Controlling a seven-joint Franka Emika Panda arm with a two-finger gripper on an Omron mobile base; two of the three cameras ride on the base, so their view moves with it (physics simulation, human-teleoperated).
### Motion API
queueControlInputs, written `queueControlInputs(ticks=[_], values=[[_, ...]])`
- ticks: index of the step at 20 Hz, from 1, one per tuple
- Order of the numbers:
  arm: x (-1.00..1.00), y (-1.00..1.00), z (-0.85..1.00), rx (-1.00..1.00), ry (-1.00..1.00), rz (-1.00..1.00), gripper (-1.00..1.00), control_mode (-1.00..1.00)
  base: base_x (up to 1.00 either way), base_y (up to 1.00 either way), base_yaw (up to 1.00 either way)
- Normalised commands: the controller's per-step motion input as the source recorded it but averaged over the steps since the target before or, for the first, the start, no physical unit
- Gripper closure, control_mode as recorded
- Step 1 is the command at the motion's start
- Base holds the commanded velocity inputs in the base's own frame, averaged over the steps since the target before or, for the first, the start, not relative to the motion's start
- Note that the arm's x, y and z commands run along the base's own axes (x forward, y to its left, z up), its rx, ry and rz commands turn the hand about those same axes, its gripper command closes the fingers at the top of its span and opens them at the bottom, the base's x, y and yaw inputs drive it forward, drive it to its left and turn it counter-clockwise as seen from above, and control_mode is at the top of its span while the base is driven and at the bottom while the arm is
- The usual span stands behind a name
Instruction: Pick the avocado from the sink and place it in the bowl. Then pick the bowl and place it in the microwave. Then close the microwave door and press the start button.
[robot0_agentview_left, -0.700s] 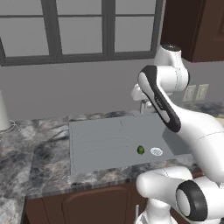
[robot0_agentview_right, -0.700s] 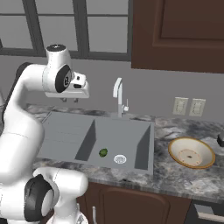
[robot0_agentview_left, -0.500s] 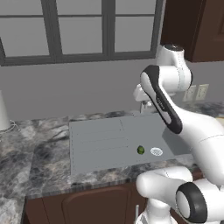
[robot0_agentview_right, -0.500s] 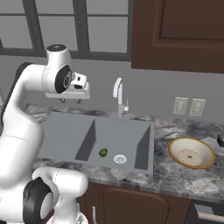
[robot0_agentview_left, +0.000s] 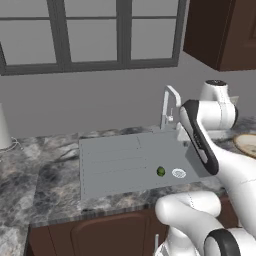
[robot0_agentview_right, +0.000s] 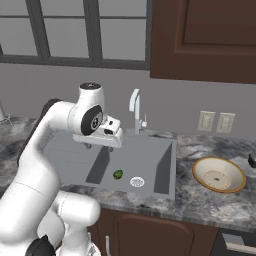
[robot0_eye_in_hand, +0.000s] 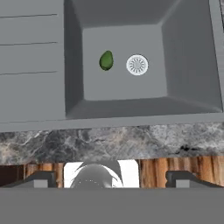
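Hovering high above the sink (robot0_agentview_right: 160, 165), the gripper (robot0_eye_in_hand: 111, 177) is released, its two fingertips (robot0_eye_in_hand: 41, 178) spread wide and holding nothing. The avocado (robot0_eye_in_hand: 106, 60) lies on the basin floor, just beside the white round drain (robot0_eye_in_hand: 137, 65) and apart from it. On the marble tabletop (robot0_agentview_right: 200, 200) right of the sink sits the cream-tan bowl (robot0_agentview_right: 218, 174). The faucet (robot0_agentview_right: 135, 107) stands at the sink's far edge.

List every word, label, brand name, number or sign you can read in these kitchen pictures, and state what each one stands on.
None: no readable text on the sink, the avocado, the bowl, the faucet, the wall outlets or the cabinets.
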Motion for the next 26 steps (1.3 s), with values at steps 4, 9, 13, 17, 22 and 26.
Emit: queueControlInputs(ticks=[4, 9, 13, 17, 22, 26], values=[[0.35, -0.31, -1.00, 0.00, 0.20, -0.12, -1.00, -1.00, 0.00, 0.00, 0.00], [0.50, -0.16, -1.00, 0.03, 0.08, -0.07, -1.00, -1.00, 0.00, 0.00, 0.00], [0.50, 0.02, -0.98, 0.06, 0.00, -0.09, -1.00, -1.00, 0.00, 0.00, 0.00], [0.61, 0.28, -0.70, 0.03, -0.11, -0.01, -1.00, -1.00, 0.00, 0.00, 0.00], [0.64, 0.25, -0.61, 0.02, -0.10, 0.00, -1.00, -1.00, 0.00, 0.00, 0.00], [0.60, 0.02, -0.48, 0.04, -0.07, 0.00, -1.00, -1.00, 0.00, 0.00, 0.00]])
